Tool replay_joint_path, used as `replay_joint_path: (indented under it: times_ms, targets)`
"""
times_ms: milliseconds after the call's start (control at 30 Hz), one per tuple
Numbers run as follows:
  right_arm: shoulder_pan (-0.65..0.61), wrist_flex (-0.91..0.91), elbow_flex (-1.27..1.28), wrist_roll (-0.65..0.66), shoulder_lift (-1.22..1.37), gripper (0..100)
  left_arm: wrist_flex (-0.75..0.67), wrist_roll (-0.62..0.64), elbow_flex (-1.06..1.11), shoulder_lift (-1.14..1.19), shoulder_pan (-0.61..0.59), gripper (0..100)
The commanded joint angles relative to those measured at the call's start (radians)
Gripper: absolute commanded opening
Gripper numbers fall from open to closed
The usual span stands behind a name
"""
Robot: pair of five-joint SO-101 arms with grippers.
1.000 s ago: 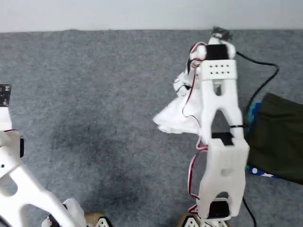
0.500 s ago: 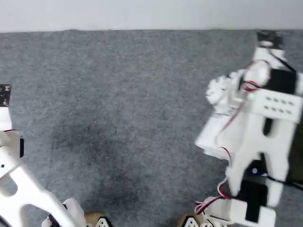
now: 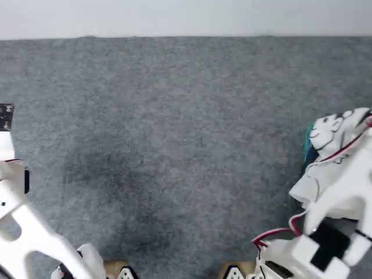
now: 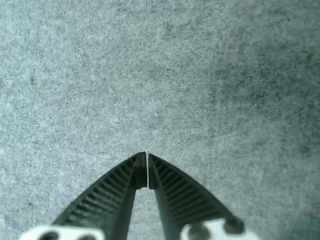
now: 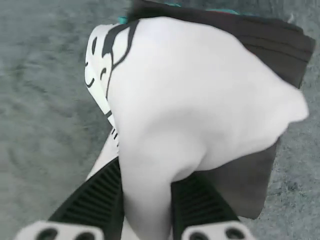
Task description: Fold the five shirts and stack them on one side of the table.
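1. The grey, felt-like table carries everything; the two white arms stand at its near edge.
2. The right arm leans over the table's right edge. The left arm sits at the near left corner.
3. A white cotton shirt with black cartoon print hangs bunched at the right edge. Its length runs from the jaws outward, and the printed panel is turned toward the table's middle.
4. A dark folded shirt lies flat on the table under it, mostly covered by the white cloth.
5. A sliver of teal fabric peeks out beside the white bundle, at the dark shirt's edge.
6. The right gripper is clamped on a fold of the white shirt, with a black ribbed finger on either side.
7. The left gripper has its tips pressed together with nothing between them, above bare table.
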Motion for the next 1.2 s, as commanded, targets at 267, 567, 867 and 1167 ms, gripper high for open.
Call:
replay_joint_path:
  times_ms: [267,567,867,1167]
  targets:
    - [0.119,-0.254,-0.031,0.265,0.189,16.4,-0.002,-0.006,-0.047,-0.029,0.006,1]
    - [0.131,-0.163,-0.169,0.176,0.116,42.2,-0.002,-0.006,-0.047,-0.029,0.006,1]
    - [0.056,-0.113,-0.172,0.175,0.124,4.4,-0.003,-0.006,-0.047,-0.028,0.006,1]
    - [0.223,-0.114,-0.172,0.281,0.249,0.9,-0.003,-0.006,-0.047,-0.028,0.006,1]
